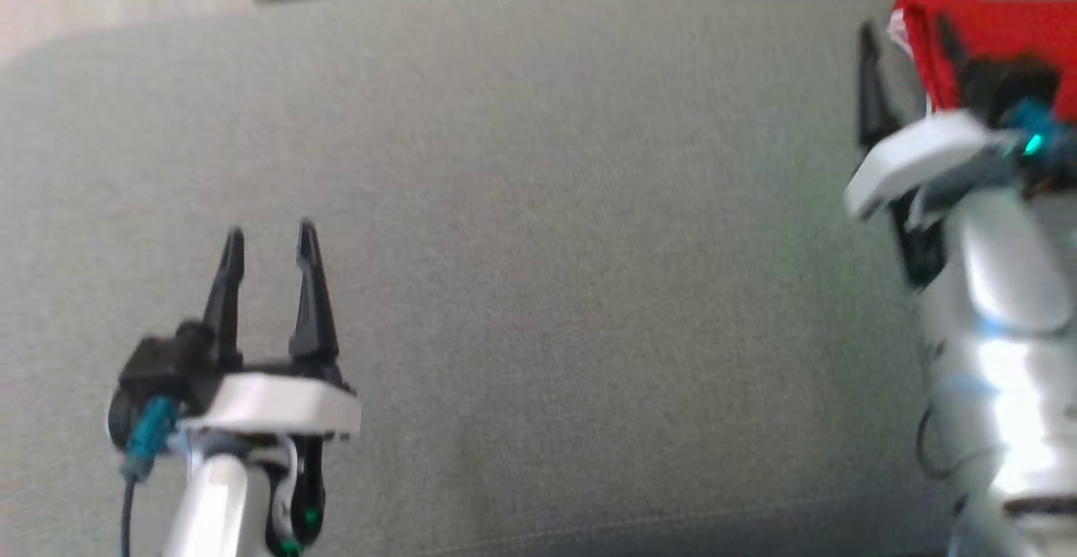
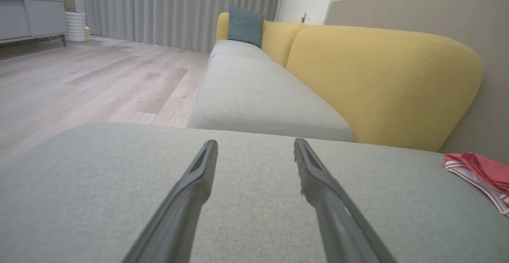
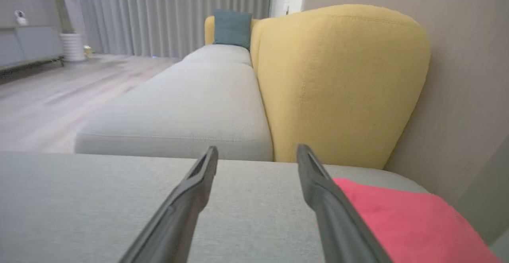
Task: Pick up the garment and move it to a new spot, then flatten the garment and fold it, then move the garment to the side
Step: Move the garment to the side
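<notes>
Nearest, at the lower left of the head view, the left gripper (image 1: 269, 236) hovers over the grey seat cushion (image 1: 547, 288). Its two dark fingers stand parted with a moderate gap and nothing between them. Its own wrist view shows the same left gripper (image 2: 254, 144) with only bare grey fabric showing through the gap. To the right and farther off, the right gripper (image 1: 907, 35) reaches toward the far right corner of the cushion, its fingers likewise spread and empty. In the right wrist view, grey cloth fills the space between the tips of the right gripper (image 3: 256, 149), and the right-hand finger (image 3: 318, 191) runs along the edge of the garment. Whether it touches the cloth cannot be told. The garment (image 1: 1001, 27) is red, with a red-and-white striped edge visible from the left wrist camera (image 2: 477, 171). It lies folded flat on the far right of the cushion, close to the beige wall panel (image 3: 457, 76), well apart from the left gripper. Beyond the cushion stretches a sofa (image 2: 254, 92) with grey seats and yellow backrests (image 2: 381, 84). A teal pillow (image 2: 245, 25) leans at its far end. Farther still are the pale wooden floor (image 2: 79, 80), long grey curtains (image 2: 171, 8), a white ribbed pot (image 2: 75, 26) and a grey cabinet (image 2: 32, 20).
</notes>
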{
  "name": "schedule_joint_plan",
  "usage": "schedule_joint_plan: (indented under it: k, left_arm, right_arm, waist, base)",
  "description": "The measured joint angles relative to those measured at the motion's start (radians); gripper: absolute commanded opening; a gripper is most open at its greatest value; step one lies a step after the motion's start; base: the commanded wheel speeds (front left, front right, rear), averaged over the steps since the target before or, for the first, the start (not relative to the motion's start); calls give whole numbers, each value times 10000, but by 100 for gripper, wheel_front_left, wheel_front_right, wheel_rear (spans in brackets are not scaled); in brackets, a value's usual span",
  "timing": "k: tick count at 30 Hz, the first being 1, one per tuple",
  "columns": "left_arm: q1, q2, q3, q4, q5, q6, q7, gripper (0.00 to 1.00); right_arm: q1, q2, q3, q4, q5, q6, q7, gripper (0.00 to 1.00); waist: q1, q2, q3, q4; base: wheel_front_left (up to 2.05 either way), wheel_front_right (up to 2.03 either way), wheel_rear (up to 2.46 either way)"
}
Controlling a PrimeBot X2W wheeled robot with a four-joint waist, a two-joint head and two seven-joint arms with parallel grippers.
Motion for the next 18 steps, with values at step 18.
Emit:
schedule_joint_plan:
  k: [18]
  left_arm:
    - [2251, 4, -46, 756, -240, 364, 2, 100]
  right_arm:
    - [6785, 654, 1206, -5540, 2391, 0, -90, 100]
  waist:
    - [0, 0, -1972, 982]
  base:
    - [0, 0, 0]
